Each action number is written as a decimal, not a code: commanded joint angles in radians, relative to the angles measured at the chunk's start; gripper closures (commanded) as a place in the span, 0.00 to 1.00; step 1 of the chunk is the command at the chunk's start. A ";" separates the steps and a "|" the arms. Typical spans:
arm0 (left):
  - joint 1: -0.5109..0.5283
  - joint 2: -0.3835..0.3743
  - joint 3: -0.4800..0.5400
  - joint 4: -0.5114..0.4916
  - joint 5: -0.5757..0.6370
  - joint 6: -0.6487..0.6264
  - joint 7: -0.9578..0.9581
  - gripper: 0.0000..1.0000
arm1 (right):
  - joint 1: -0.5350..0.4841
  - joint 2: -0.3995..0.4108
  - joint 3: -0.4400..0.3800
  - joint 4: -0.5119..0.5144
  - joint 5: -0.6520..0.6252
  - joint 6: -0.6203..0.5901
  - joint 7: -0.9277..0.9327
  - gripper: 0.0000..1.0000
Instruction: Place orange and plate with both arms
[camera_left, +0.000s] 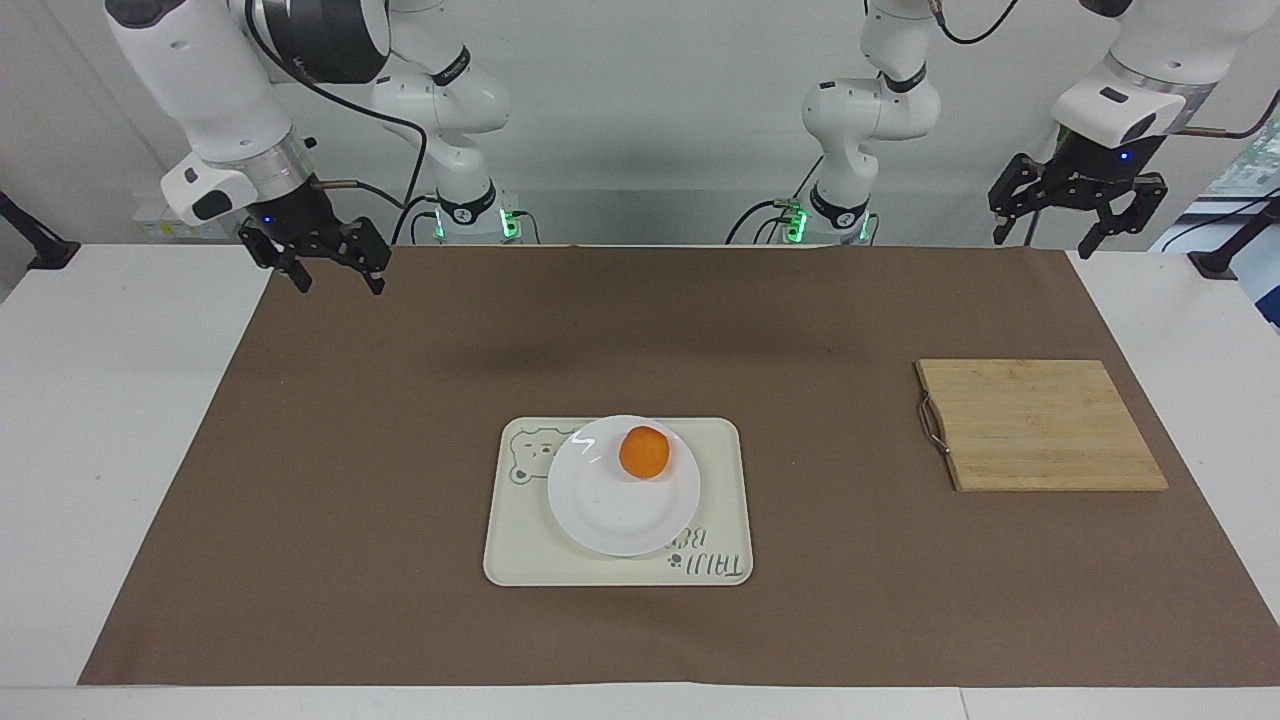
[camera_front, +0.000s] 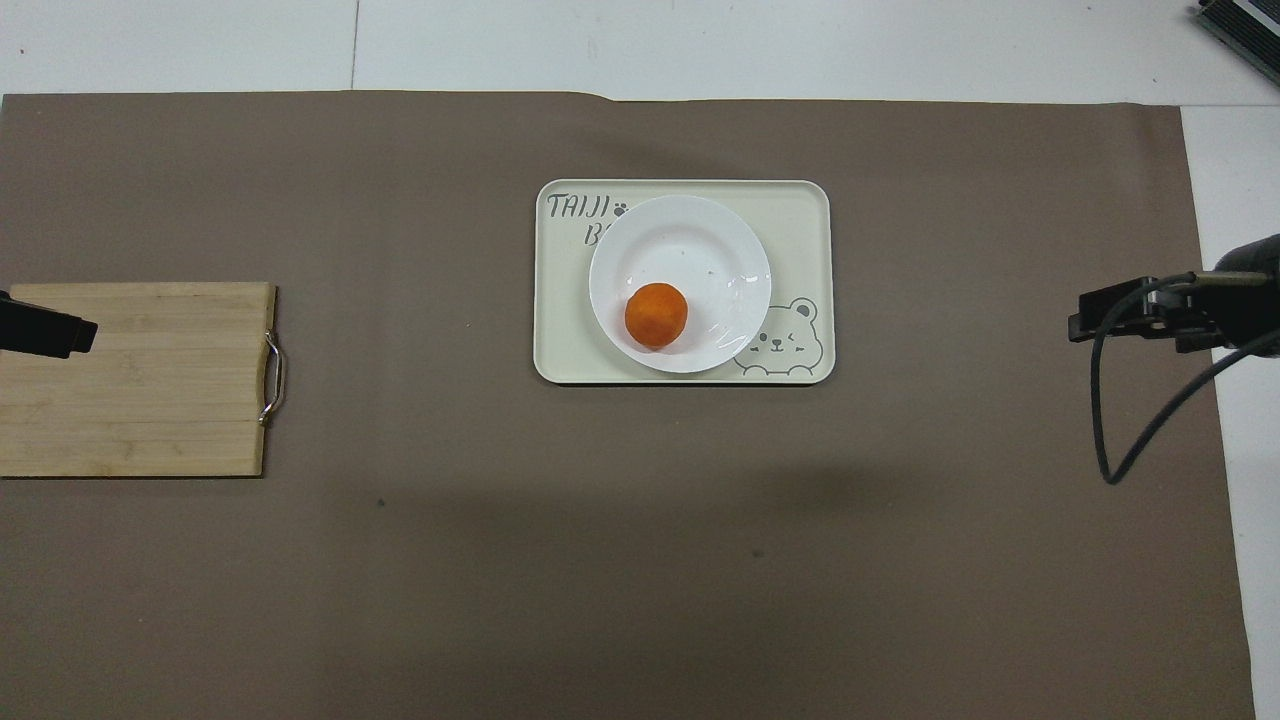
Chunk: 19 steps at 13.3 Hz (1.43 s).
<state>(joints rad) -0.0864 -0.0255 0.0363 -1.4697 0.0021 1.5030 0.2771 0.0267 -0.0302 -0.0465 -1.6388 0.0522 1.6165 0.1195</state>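
Observation:
The orange (camera_left: 644, 452) (camera_front: 656, 315) rests on the white plate (camera_left: 610, 512) (camera_front: 690, 245), on the part of the plate nearer the robots. The plate lies on a cream tray (camera_left: 520, 552) (camera_front: 800, 210) with a bear drawing, mid-table. My right gripper (camera_left: 338, 285) (camera_front: 1088, 325) hangs open and empty over the mat's side edge at the right arm's end, well away from the tray. My left gripper (camera_left: 1045, 243) (camera_front: 45, 333) is raised at the left arm's end, open and empty, and the arm waits there.
A bamboo cutting board (camera_left: 1040, 425) (camera_front: 130, 380) with a metal handle lies toward the left arm's end of the table. A brown mat (camera_left: 400, 500) covers most of the white table. A black cable loops from the right wrist (camera_front: 1130, 440).

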 joint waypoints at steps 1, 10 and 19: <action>0.013 0.002 -0.009 0.020 0.007 -0.021 0.007 0.00 | 0.008 -0.028 0.014 -0.021 -0.032 -0.013 0.075 0.00; 0.013 0.002 -0.009 0.020 0.009 -0.021 0.007 0.00 | 0.019 -0.091 0.010 -0.001 -0.094 -0.036 0.062 0.00; 0.013 0.004 -0.009 0.020 0.007 -0.021 0.007 0.00 | -0.008 -0.100 -0.001 0.053 -0.072 -0.184 -0.107 0.00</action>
<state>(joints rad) -0.0864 -0.0255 0.0363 -1.4697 0.0021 1.5029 0.2771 0.0324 -0.1150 -0.0517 -1.5615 -0.0183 1.4382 0.0679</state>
